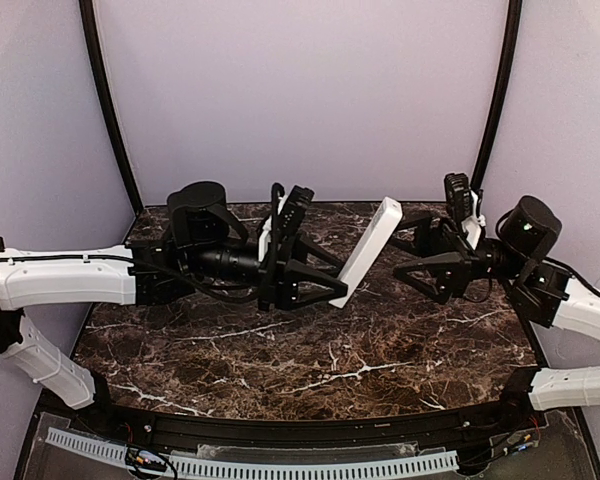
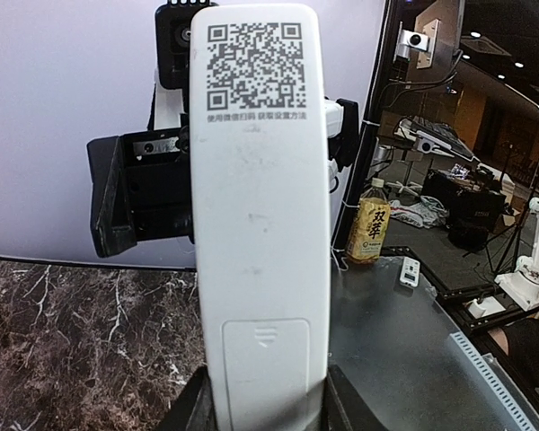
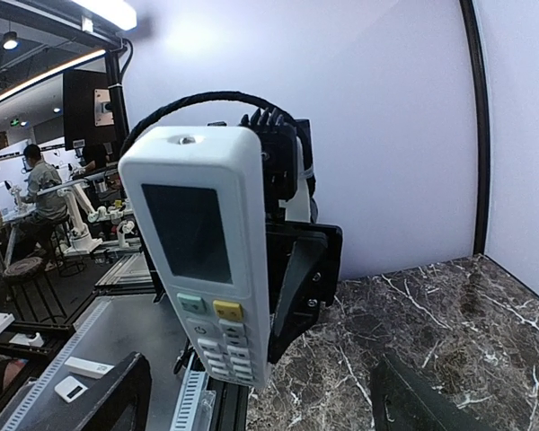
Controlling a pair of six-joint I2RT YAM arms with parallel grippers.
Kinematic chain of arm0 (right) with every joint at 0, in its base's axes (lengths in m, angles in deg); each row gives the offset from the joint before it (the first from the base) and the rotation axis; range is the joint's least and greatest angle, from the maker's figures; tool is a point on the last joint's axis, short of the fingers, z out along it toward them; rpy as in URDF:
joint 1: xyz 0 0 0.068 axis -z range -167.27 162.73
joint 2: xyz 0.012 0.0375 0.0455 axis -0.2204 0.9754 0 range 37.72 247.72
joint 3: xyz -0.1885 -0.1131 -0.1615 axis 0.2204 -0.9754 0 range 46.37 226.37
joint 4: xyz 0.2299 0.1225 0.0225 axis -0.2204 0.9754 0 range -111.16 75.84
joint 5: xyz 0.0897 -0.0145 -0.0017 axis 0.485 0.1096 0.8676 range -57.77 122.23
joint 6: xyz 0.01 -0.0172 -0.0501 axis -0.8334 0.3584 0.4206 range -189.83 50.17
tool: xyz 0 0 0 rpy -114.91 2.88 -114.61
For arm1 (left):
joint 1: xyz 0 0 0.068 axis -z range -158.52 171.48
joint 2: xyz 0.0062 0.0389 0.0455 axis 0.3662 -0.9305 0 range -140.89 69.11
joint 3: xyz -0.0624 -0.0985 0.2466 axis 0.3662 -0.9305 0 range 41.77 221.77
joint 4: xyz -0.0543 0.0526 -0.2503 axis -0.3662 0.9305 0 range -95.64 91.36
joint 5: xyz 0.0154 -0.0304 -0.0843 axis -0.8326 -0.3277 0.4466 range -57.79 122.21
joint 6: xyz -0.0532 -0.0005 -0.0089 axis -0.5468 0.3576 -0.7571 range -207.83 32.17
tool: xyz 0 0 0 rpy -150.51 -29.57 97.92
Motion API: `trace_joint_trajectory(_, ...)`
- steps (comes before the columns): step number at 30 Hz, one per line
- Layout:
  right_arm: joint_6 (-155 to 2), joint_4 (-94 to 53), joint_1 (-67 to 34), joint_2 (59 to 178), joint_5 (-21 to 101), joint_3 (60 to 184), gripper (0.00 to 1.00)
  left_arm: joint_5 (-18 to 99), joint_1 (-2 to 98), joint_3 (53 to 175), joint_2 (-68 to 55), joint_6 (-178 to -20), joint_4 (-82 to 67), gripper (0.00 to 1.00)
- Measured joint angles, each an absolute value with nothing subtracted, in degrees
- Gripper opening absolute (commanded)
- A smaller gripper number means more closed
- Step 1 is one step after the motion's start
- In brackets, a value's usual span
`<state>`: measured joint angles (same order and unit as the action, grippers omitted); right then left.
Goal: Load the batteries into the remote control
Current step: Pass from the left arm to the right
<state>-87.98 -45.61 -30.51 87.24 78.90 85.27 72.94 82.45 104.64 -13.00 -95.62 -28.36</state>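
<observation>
The left gripper [image 1: 337, 290] is clamped on the lower end of the remote control [image 1: 370, 248] and holds it in the air above the marble table [image 1: 280, 350], tilted, with its upper end toward the right arm. The back of the remote faces the left wrist camera and shows a QR code [image 2: 254, 65] and the battery cover [image 2: 265, 359] in place. The right gripper [image 1: 400, 250] is just beside the remote, not touching it, with its fingers wide apart, facing the screen [image 3: 187, 232]
</observation>
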Motion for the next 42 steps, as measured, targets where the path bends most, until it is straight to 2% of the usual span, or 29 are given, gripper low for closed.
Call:
trace_joint_trajectory(15, -87.9, -47.4, -36.5, 92.4, 75.1, 87.6, 0.74, 69.6, 82.5, 103.2, -13.3, -96.0, -31.4, 0.17)
trace_joint_trajectory(20, -88.0, -48.2, -37.3, 93.2, 73.2, 87.9, 0.65, 68.7, 82.5, 102.7, -13.3, -96.0, -31.7, 0.17)
trace_joint_trajectory(25, -88.2, -48.6, -37.6, 93.7, 71.7, 88.1, 0.51, 67.3, 82.5, 102.3, -13.3, -95.7, -31.7, 0.18)
trace_joint_trajectory(34, -89.0, -49.2, -37.6, 95.0, 70.8, 88.2, 0.34, 66.1, 82.5, 102.0, -13.4, -95.1, -31.7, 0.2)
trace_joint_trajectory(36, -88.7, -49.3, -37.6, 95.0, 70.5, 88.2, 0.3, 65.7, 82.5, 101.9, -13.4, -95.2, -31.7, 0.27)
trace_joint_trajectory(38, -88.4, -49.3, -37.6, 95.1, 70.2, 88.2, 0.26, 65.4, 82.4, 101.8, -13.4, -95.5, -31.7, 0.39)
trace_joint_trajectory(39, -88.4, -49.2, -37.6, 95.1, 69.9, 88.2, 0.26, 65.3, 82.4, 101.8, -13.4, -95.5, -31.7, 0.5)
trace_joint_trajectory(42, -88.8, -47.7, -37.6, 95.2, 69.4, 88.8, 0.25, 64.1, 82.5, 101.6, -13.3, -94.4, -31.4, 0.72)
